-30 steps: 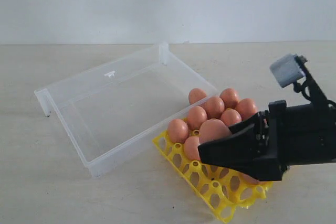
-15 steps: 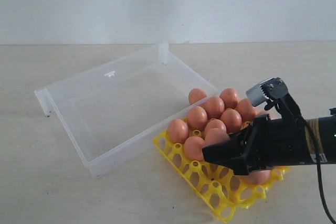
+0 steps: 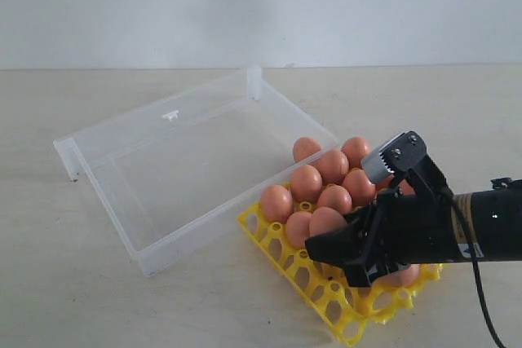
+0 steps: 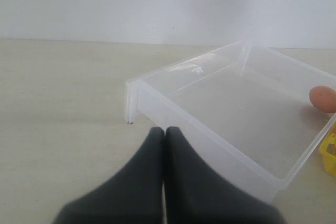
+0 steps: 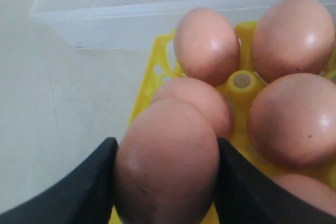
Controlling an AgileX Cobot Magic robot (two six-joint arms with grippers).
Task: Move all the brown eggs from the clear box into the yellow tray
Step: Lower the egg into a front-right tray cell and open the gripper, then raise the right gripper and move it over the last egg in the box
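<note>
Right gripper (image 5: 165, 171): fingers (image 5: 89, 187) apart, clamped on one egg (image 5: 167, 156), low over tray (image 3: 251, 226), lower right of exterior view. Other eggs (image 3: 330, 166) seated in tray cups. Left gripper (image 4: 164, 136): fingers together, holding nothing, near box (image 4: 210, 140).

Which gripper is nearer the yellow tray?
Right. The right gripper hangs over the yellow tray, holding a brown egg; the left gripper sits outside the clear box, with the box between it and the tray.
</note>
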